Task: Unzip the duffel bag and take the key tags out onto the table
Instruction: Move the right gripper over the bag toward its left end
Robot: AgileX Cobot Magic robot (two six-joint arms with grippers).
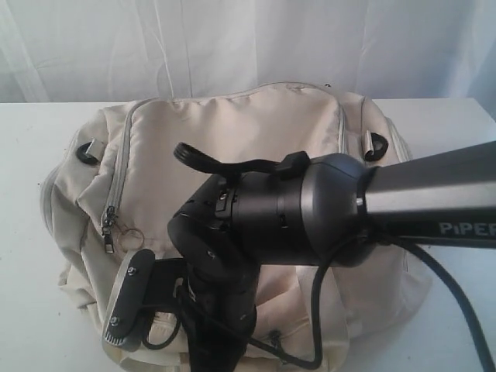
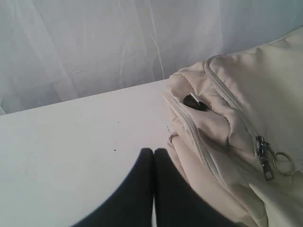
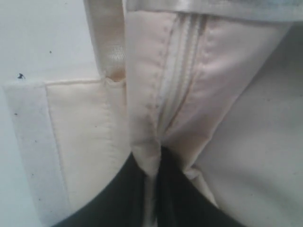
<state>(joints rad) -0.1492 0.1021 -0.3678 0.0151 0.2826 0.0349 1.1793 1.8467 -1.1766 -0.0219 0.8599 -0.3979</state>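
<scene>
The cream duffel bag (image 1: 232, 132) lies on the white table (image 1: 27, 256) with its zips closed. A metal zip pull with a ring (image 1: 116, 234) hangs at its left end, and it also shows as the pull (image 2: 267, 163) in the left wrist view. My right arm (image 1: 325, 209) reaches across the bag's front. Its gripper (image 3: 154, 158) is shut on a fold of bag fabric (image 3: 147, 118) beside a closed zip (image 3: 182, 61). My left gripper (image 2: 154, 151) is shut with nothing in it, over the table (image 2: 71, 151) beside the bag's end (image 2: 213, 123). The key tags are out of view.
Black strap rings sit at the bag's left (image 1: 85, 155) and right (image 1: 377, 145) ends. A satin webbing handle (image 3: 109, 38) runs beside the pinched fold. A white curtain (image 1: 232, 39) hangs behind the table. The right arm's cable (image 1: 449, 294) loops over the bag's front right.
</scene>
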